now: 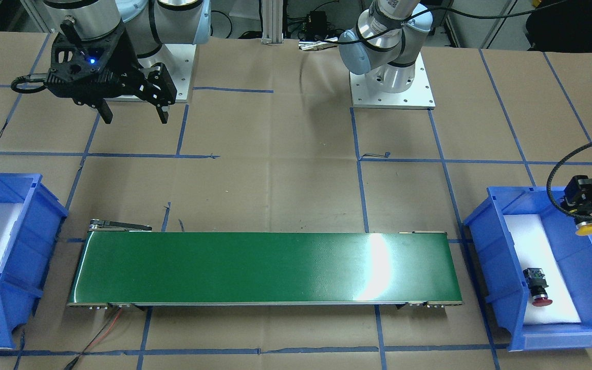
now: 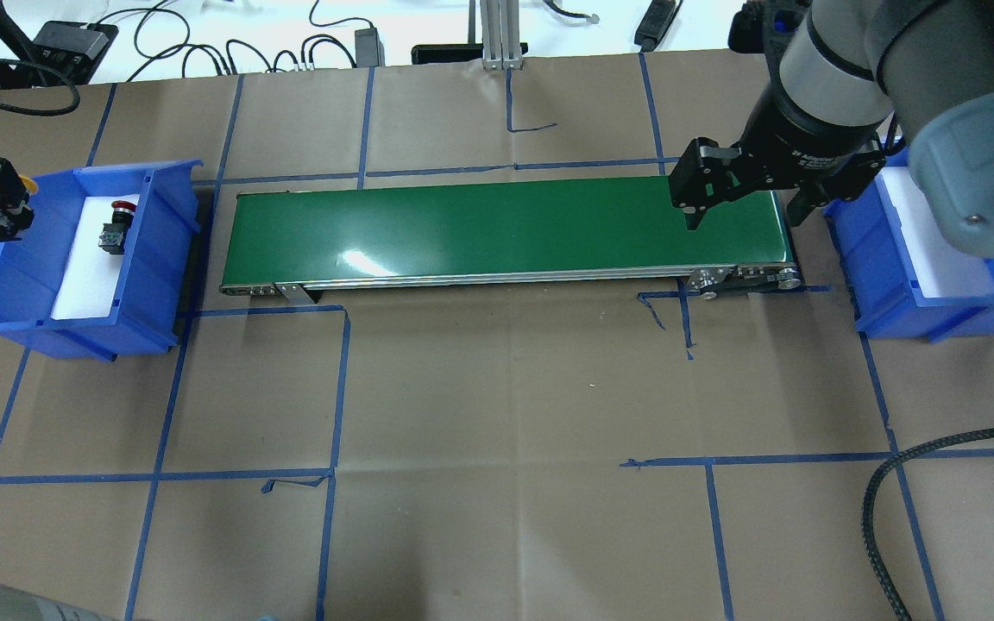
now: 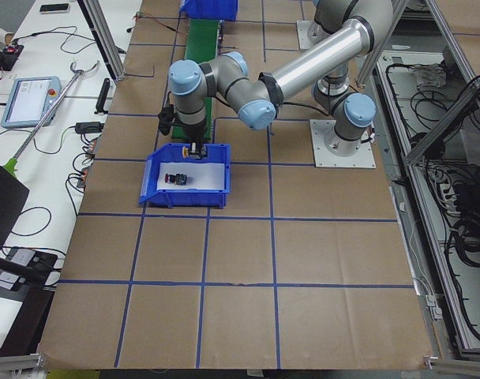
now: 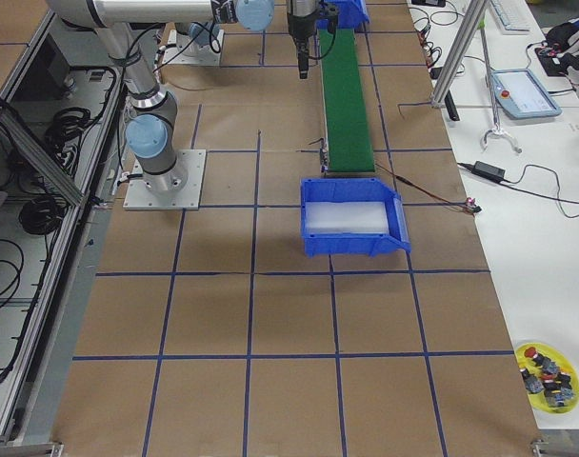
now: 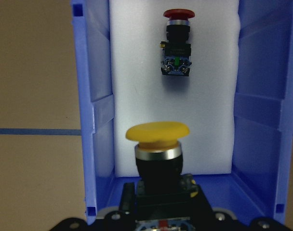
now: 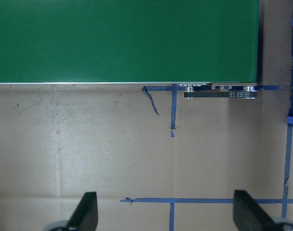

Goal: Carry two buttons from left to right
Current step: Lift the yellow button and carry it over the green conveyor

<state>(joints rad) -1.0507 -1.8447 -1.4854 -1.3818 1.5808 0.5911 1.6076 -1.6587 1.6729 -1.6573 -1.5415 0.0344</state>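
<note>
While the left gripper (image 1: 582,210) is clamped on the square block of the yellow button (image 5: 157,138), the mushroom cap points away from the wrist. Gripping behind the collar probably keeps the rounded cap out of the jaws. The button hangs over the outer end of the blue left bin (image 2: 160,259) and appears lifted off the white foam (image 5: 137,72). The red button (image 5: 176,45) lies on its side on that foam, cap toward the far wall, untouched and well apart from the held one. Just beside this bin starts the green conveyor belt (image 1: 265,267), which reads as the route across. At its other end the right gripper (image 2: 743,216) hovers above the table (image 6: 137,144), jaws spread wide with nothing between them. It is likely posted there to receive, with the right bin (image 2: 894,259) close by. Judged stage: first button picked, neither one delivered.
</note>
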